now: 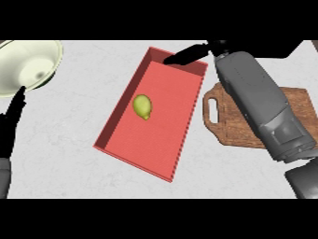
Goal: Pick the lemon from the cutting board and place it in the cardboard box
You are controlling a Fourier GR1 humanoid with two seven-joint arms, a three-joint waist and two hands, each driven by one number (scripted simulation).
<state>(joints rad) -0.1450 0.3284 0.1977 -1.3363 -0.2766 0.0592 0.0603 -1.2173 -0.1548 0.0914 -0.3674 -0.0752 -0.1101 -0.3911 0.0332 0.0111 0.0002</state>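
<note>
You are looking steeply down on a pale, faintly marbled tabletop (pixel 72 140) that fills nearly the whole view, with a strip of darker brown showing only at the top corners.

Around the work area you have a cream-white bowl (pixel 22 65) at the upper left, tipped so you see into it, and a brown wooden cutting board (pixel 244 126) at the right, its handle slot toward the box. Your right forearm lies diagonally over that board and hides part of it. Between bowl and board sits the box (pixel 151 114), a long shallow red tray with low walls, set on a slant from upper right to lower left.

The lemon (pixel 142 107) lies inside the box on its floor, in the upper half and toward the left wall, apart from every wall. It is yellow-green and oval, its long axis running roughly up and down the view, with a small pointed tip at the lower end.

Your right hand (pixel 186 54) is at the far corner of the box, over its top rim, dark fingers extended toward the left and holding nothing. Your left hand (pixel 3 133) is at the left edge, fingers straight and pointing up toward the bowl, empty, its tip just below the bowl's rim.
</note>
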